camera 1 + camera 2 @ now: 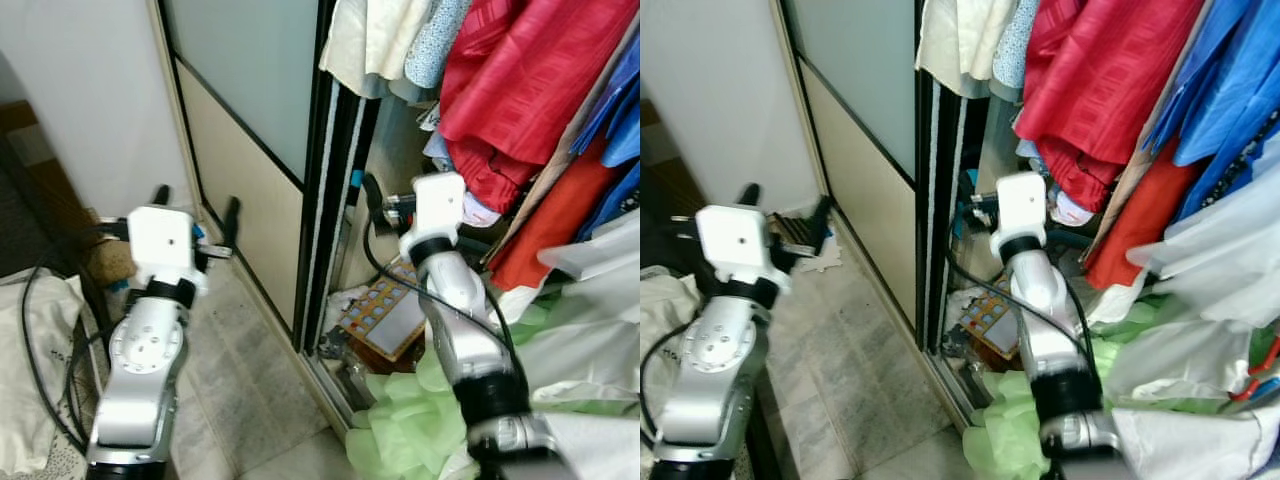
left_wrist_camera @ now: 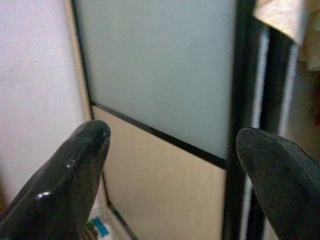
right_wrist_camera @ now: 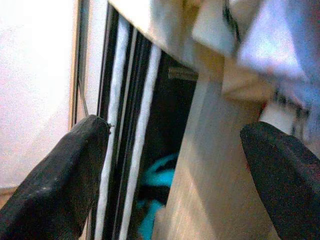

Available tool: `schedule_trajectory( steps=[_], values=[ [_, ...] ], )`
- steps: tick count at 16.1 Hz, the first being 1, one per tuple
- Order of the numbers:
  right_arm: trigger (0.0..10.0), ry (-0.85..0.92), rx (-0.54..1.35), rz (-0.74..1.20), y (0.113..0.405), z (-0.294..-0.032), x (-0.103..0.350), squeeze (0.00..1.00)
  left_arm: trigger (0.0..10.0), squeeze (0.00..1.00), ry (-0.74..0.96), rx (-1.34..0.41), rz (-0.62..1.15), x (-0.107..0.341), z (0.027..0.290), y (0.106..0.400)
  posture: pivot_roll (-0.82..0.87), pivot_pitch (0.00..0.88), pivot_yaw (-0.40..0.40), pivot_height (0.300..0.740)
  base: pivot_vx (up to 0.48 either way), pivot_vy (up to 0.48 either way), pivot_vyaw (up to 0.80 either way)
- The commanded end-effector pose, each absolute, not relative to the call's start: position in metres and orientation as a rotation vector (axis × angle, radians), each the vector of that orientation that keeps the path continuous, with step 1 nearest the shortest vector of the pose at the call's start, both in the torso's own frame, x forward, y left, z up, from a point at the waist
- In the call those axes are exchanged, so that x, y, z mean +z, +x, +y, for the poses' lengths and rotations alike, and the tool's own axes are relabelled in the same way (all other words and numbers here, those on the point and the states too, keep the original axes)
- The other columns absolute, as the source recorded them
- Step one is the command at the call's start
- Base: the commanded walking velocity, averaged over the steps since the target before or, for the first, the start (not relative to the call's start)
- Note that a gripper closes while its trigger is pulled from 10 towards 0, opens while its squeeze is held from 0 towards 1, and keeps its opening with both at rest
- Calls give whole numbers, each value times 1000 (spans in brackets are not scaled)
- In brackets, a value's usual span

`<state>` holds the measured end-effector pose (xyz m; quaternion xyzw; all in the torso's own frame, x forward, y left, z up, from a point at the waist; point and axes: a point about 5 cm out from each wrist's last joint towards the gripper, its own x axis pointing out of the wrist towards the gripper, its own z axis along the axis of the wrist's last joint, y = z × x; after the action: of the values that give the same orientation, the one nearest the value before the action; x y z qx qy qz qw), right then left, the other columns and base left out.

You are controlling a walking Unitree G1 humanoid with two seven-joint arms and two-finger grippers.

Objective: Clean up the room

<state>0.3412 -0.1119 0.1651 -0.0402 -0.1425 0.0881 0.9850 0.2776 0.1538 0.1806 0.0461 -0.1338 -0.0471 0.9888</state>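
Observation:
I stand before a wardrobe with a sliding door [image 1: 250, 110] of frosted glass above a beige panel. My left gripper [image 1: 196, 210] is open and empty in front of that door [image 2: 160, 75], well above the floor. My right gripper [image 1: 385, 205] is open at the door's dark edge [image 3: 125, 125], reaching into the wardrobe opening below the hanging clothes. Red garments [image 1: 520, 90] and blue ones [image 1: 1230, 90] hang inside. A pale green cloth [image 1: 410, 410] lies heaped on the floor by the opening, under my right arm.
A flat box with coloured squares [image 1: 385, 315] leans at the wardrobe's bottom. White fabric [image 1: 30, 370] lies at the left, and a black cable [image 1: 40, 330] hangs from my left arm. More white cloth [image 1: 1200, 350] piles up at the right. Grey tiles [image 1: 250, 370] run between my arms.

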Motion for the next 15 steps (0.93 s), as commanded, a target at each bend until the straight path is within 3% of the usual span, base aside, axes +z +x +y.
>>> schedule_trajectory(
  steps=[1,7,12,15],
  values=[
    [10000,-75,159,-297,335,-113,167,0,10000,0,80,-114,-241,178,148,276,28,0,-35,740,0,0,0],
    [10000,-66,159,-277,320,-109,158,0,10000,0,-2,-161,-156,158,137,269,8,0,-19,740,0,0,0],
    [10000,-67,149,-296,311,-108,166,0,10000,0,5,-103,-165,160,147,255,39,5,-50,740,0,0,0],
    [10000,-124,87,-247,290,-124,163,0,10000,0,39,-32,-155,154,158,236,21,35,-31,740,0,0,0]
  ],
)
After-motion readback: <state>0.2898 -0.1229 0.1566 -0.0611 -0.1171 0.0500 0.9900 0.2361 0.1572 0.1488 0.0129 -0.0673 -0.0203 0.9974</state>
